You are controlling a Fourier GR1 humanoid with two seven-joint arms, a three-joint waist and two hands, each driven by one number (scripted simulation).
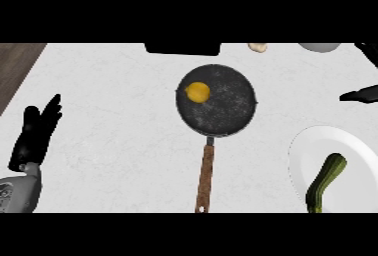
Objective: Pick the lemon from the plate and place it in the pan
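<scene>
Item one, the white speckled stone counter (111, 100), filling nearly all I see below me; a strip of dark wood-grain surface (15, 65) borders it at the upper left corner. Item two, the round black speckled pan (221, 107) with its long brown wooden handle (206, 175) pointing toward me, set near the middle of the counter. Item three, the round white plate (306, 155) at the lower right, cut by the view's edge, bearing a long green curved vegetable (327, 180). Item four, my left hand (33, 132), black, at the far left edge, fingers straight and up, holding nothing, resting apart from the pan. Item five, my right hand (362, 93), black, only partly showing at the right edge above the plate; whether its fingers are spread or curled I cannot tell. Item six, a black rectangular object (182, 48) at the counter's far edge. Item seven, the small round yellow lemon (197, 92), lying inside the pan, in its upper left part.
</scene>
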